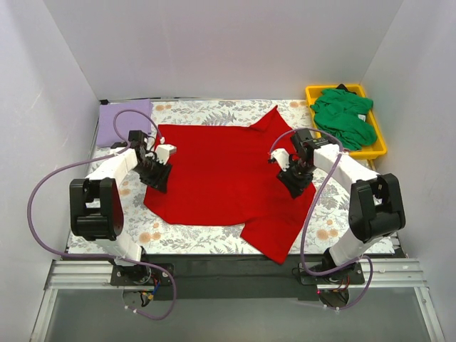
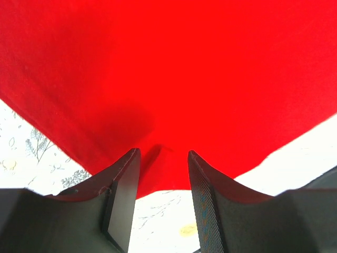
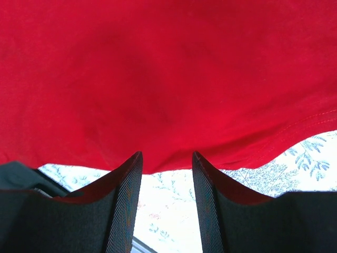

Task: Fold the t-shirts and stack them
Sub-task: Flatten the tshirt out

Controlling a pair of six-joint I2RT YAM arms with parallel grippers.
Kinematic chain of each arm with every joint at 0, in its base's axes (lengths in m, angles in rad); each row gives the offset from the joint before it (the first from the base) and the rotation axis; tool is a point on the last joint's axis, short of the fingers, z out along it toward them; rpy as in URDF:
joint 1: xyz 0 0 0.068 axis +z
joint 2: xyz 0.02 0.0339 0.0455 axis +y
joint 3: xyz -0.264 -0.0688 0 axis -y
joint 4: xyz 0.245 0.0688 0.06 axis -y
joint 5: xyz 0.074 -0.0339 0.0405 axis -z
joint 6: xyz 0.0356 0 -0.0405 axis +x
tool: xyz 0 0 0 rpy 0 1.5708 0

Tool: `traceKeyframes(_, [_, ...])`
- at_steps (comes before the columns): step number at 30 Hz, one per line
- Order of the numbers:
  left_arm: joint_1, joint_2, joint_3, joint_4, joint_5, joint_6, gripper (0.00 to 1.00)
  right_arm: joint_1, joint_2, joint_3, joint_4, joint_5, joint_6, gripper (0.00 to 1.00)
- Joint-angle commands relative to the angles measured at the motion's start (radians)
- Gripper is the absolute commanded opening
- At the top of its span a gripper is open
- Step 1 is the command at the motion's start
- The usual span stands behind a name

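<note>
- Red shirt (image 1: 228,178): lies spread across the middle of the counter (image 1: 214,239), on its flowered cloth. It is mostly flat, with one sleeve pointing to the far side and a corner reaching the near edge. No finished fold can be seen.
- Left hand (image 1: 155,174): low at the shirt's left edge, fingers apart. The hem lies in the gap between them, unpinched: released.
- Right hand (image 1: 296,179): low at the shirt's right edge, fingers apart. The hem lies just ahead of the tips: released, grasping nothing.
- Lavender shirt (image 1: 122,121): a flat, tidy rectangle at the far left corner, apparently already folded.
- Green shirt (image 1: 345,114): crumpled in the yellow tray (image 1: 377,146) at the far right, not yet folded.
- Progress, as judged: about one shirt done. Left are folding the red shirt, folding the green one, and stacking all three.
</note>
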Motion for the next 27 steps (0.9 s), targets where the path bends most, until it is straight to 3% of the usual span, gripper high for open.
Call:
traceKeyframes(1, [-0.019,-0.055,-0.022,0.042,-0.103,0.036,0.4,0.007,0.008,-0.029,0.077,0.036,0.033,0.49])
traceKeyframes(18, [-0.082,-0.041,-0.125,0.096,-0.215,0.018,0.4,0.007,0.093,-0.046,0.12,0.071,0.076,0.49])
traceKeyframes(27, [-0.082,-0.138,-0.182,0.076,-0.301,0.054,0.38,0.007,0.097,-0.048,0.118,0.096,0.073,0.49])
